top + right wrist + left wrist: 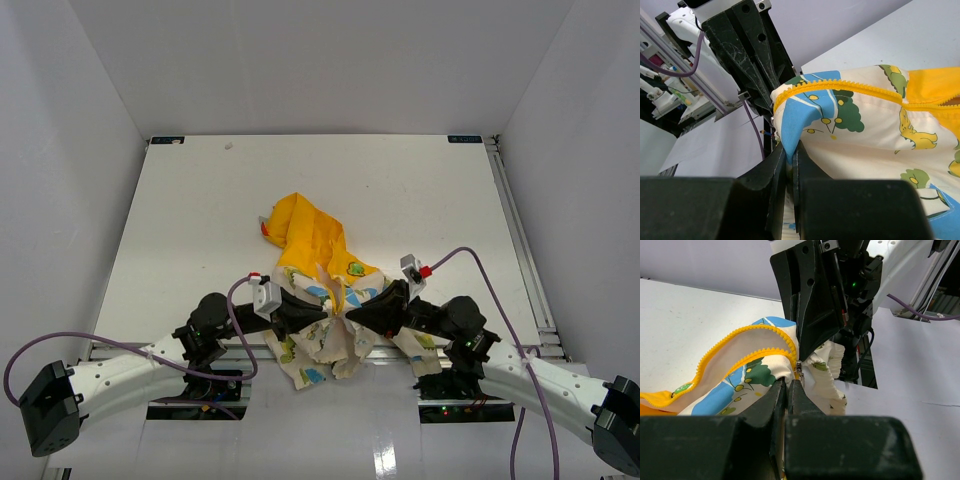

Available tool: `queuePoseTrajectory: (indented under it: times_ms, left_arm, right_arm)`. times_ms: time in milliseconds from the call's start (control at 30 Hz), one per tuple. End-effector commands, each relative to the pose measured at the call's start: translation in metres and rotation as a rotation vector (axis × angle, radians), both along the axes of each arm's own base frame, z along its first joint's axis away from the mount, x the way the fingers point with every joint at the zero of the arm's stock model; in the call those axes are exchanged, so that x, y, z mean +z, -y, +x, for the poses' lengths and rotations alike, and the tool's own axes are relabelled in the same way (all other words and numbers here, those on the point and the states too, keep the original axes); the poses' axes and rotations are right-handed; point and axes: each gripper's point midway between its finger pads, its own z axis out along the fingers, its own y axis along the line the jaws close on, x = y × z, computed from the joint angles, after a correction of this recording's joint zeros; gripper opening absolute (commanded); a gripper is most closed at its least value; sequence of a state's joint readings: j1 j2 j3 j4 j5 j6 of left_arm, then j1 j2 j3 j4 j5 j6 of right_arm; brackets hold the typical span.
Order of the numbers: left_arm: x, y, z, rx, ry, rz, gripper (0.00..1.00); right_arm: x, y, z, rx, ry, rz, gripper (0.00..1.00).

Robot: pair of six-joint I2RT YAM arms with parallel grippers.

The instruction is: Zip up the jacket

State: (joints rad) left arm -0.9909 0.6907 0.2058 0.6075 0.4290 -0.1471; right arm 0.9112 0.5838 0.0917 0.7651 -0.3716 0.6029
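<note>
The jacket point(322, 292) lies crumpled at the near middle of the table, its yellow hood point(305, 232) pointing away from me. Both grippers meet over its near part. My left gripper point(322, 312) is shut, its tips point(789, 382) pinching the jacket just under the small metal zipper slider point(798, 366). A curve of yellow zipper teeth point(735, 340) runs off to the left. My right gripper point(352, 316) is shut on a blue-printed fold of the jacket point(792, 122), lifting it by the tips point(790, 146). Another row of zipper teeth point(840, 86) runs along that edge.
The white table point(200, 220) is boxed in by white walls on three sides. A metal rail point(522, 250) runs along its right edge. Each wrist view shows the other arm's black gripper close in front, with purple cables point(480, 265) looping off both arms.
</note>
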Motion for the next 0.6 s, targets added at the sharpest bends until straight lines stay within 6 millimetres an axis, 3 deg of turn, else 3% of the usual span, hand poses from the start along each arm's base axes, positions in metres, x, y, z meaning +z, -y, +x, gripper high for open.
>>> queuePoseTrajectory:
  times_ms: [0, 433, 567]
  left_arm:
    - [-0.019, 0.0, -0.001, -0.01, -0.005, 0.076, 0.0]
    - [-0.032, 0.002, -0.01, -0.069, -0.014, 0.115, 0.0]
    - [-0.039, 0.005, -0.004, -0.051, -0.044, 0.157, 0.0]
  right_arm:
    - [0.055, 0.005, 0.004, -0.035, 0.034, 0.161, 0.08]
    - [0.072, 0.006, 0.018, -0.108, 0.051, 0.166, 0.08]
    - [0.081, 0.007, 0.021, -0.121, 0.061, 0.179, 0.08]
